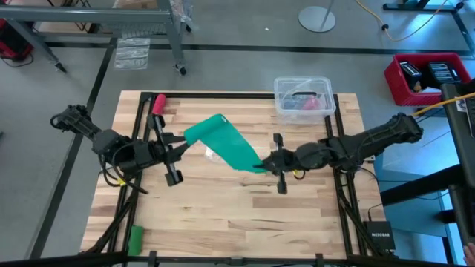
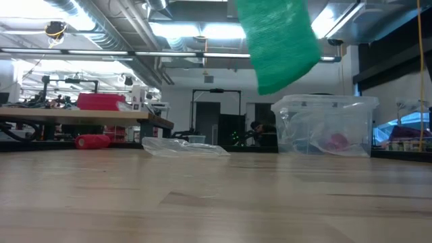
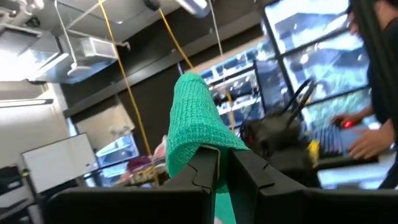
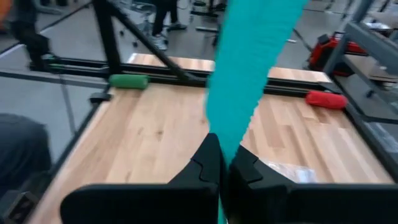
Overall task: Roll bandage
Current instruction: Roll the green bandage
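So the bandage (image 1: 224, 141) is up off the table (image 1: 223, 215) right now, stretched as a teal strip between the two arms, rolled up at the left gripper's end, roughly over the middle of the table. The left gripper (image 1: 180, 146) has one end of the bandage pinched, and in its own wrist view the two dark fingers (image 3: 208, 171) are pressed together with the rolled part of the cloth (image 3: 196, 127) sticking out beyond their tips. The right gripper (image 1: 272, 163) has the other end, and its wrist view shows the same deal: fingers (image 4: 211, 165) nearly closed with the strip (image 4: 245, 68) running up and away from between them. From the table-level camera only a chunk of the bandage (image 2: 278, 42) shows, hanging well above the wood with clear air underneath, and neither gripper is visible there. Other stuff around it: a clear plastic bin (image 1: 303, 98) sits at the far edge of the table, beyond the bandage toward the right arm's side, with something pinkish inside that's hard to make out. A pink-red roll (image 1: 158, 103) lies near the far corner on the left arm's side of the bandage. A crumpled clear plastic wrapper (image 2: 183, 146) is lying flat on the table, more or less below the strip. A small brighter green roll (image 1: 135, 238) sits well apart from the bandage at the near corner on the left arm's side. A person's hand (image 3: 367, 142) shows in the room behind, in the left wrist view.
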Tool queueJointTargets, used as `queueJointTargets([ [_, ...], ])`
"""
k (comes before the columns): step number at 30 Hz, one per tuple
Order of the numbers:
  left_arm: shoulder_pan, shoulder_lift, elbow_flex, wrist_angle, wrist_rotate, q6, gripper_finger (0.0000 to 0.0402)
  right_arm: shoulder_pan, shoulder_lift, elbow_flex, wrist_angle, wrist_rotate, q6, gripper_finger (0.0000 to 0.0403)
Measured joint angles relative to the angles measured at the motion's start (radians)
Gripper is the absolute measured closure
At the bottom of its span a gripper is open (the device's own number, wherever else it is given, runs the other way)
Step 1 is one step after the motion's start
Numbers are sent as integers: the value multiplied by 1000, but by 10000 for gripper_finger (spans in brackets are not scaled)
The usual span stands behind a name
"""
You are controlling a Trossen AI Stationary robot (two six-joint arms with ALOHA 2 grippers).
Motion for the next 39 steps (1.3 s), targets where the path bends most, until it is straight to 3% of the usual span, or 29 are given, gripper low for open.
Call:
queueJointTargets([
  [11,1,2,0,-130,-106,8,384,123,0,0,8,77,24,402],
  [26,66,7,0,-262,-115,-92,384,170,20,0,32,66,49,402],
  [39,77,61,0,-266,-115,-75,384,183,41,0,83,33,49,402],
])
